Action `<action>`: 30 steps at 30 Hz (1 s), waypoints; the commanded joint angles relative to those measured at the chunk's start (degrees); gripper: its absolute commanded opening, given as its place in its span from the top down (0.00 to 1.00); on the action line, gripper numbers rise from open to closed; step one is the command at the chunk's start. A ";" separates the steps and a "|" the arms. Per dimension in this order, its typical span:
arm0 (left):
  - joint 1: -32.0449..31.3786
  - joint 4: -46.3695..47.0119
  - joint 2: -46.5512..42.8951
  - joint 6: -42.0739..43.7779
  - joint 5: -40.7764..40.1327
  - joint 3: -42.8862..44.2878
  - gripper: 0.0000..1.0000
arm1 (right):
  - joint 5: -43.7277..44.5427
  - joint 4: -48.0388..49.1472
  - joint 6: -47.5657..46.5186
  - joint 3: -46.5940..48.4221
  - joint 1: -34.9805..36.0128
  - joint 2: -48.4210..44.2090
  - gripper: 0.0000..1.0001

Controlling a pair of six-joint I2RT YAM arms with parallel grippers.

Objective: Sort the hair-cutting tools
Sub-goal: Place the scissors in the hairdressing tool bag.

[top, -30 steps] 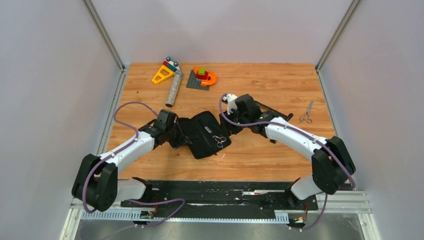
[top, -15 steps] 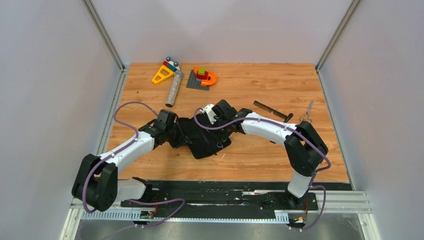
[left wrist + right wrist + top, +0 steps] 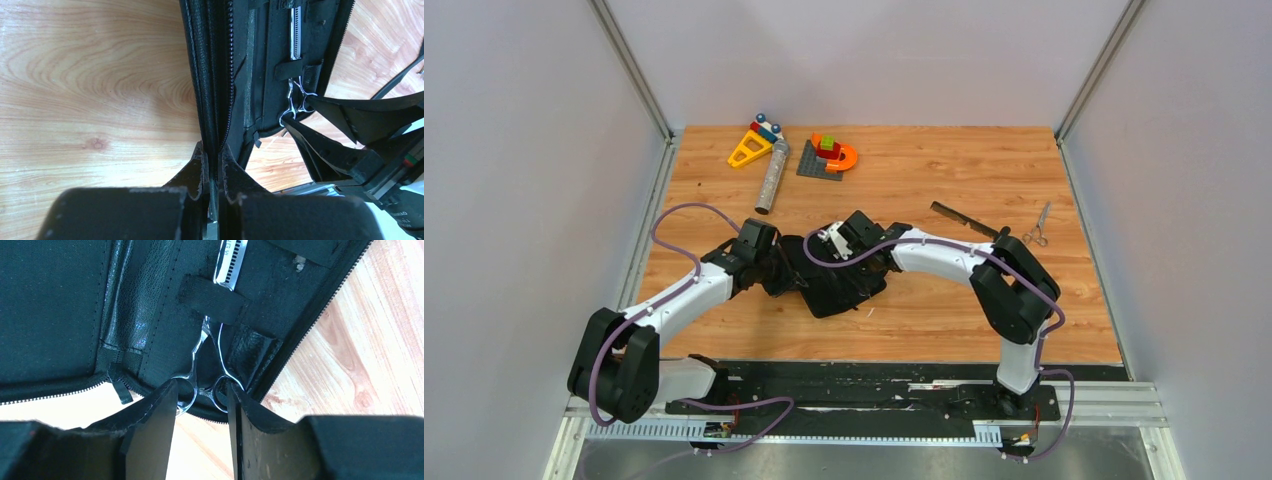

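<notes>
1. My left tool (image 3: 214,165): together, clamped on the zip edge of the black case (image 3: 260,65), which lies open on the table (image 3: 924,165).
2. My right tool (image 3: 202,405): fingers apart, straddling the ringed handles of the strapped scissors (image 3: 200,370) inside that case.
3. Loose scissors (image 3: 1037,226): on the table, far right.
4. Long black comb (image 3: 964,220): on the table, just left of the loose scissors.

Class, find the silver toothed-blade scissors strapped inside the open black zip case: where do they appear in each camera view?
Top external: not discernible; the right gripper hangs over that part of the black zip case.
Left wrist: the silver scissors sit upper right, inside the case.
Right wrist: the scissors sit at centre, ringed handles between the gripper's open jaws.
Shared landmark: the case's zipped edge.
</notes>
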 commanded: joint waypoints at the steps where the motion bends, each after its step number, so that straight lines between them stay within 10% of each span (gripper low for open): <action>1: -0.19 -2.25 -0.36 2.06 -0.93 1.40 1.00 | 3.36 -0.28 -0.52 1.73 1.06 1.51 0.59; 30: -0.80 -2.27 -0.11 2.21 0.17 1.18 1.00 | 2.99 1.93 7.11 8.37 2.41 7.40 0.70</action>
